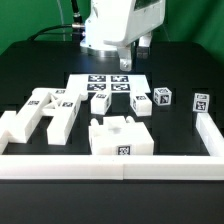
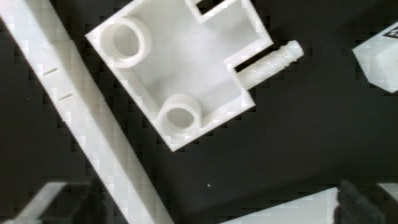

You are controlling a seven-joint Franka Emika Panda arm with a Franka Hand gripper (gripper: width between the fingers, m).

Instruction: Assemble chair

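Above table (image 1: 30, 70), hand (image 1: 124, 62) wide open, empty; chair pcs (image 1: 120, 138) lie apart

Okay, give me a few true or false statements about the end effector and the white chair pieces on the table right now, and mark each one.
1. The end effector grips a chair piece. False: its jaws stand open and hold nothing.
2. The chair pieces are joined into a finished chair. False: they lie apart on the table.
3. The marker board lies flat on the table. True.
4. The wrist view shows a flat piece with two round holes. True.
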